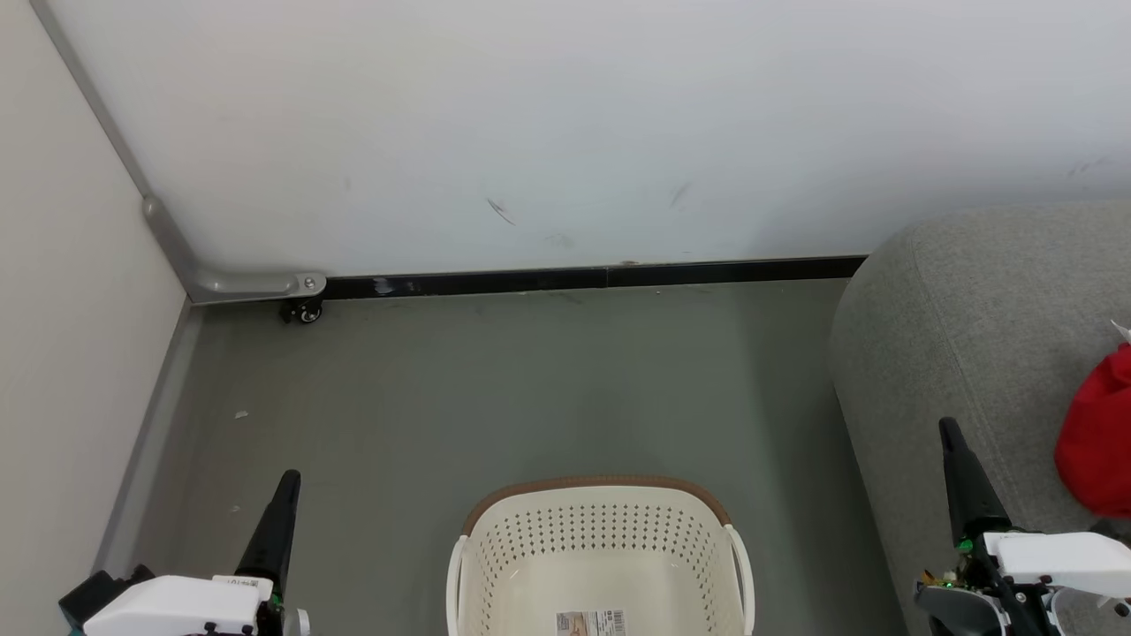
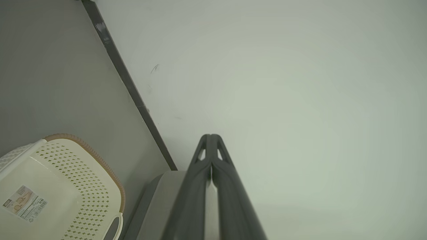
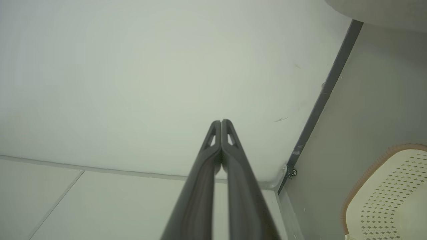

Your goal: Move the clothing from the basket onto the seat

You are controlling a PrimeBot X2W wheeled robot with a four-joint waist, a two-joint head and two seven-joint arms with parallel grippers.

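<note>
Red fabric clothing (image 1: pixel 1098 442) lies on grey woven sofa seat (image 1: pixel 963 336), right of cream perforated plastic basket (image 1: pixel 596 483); both jaws closed.

Head downward, wrists forward, shared basket (image 1: pixel 601 530)

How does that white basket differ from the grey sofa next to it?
The basket is cream plastic with holes and a brown rim; the sofa is grey woven fabric with rounded edges. The basket looks far smaller than the sofa. The visible part of the basket's inside holds just a sticker, while red clothing lies on the sofa. Both stand on the grey floor.
</note>
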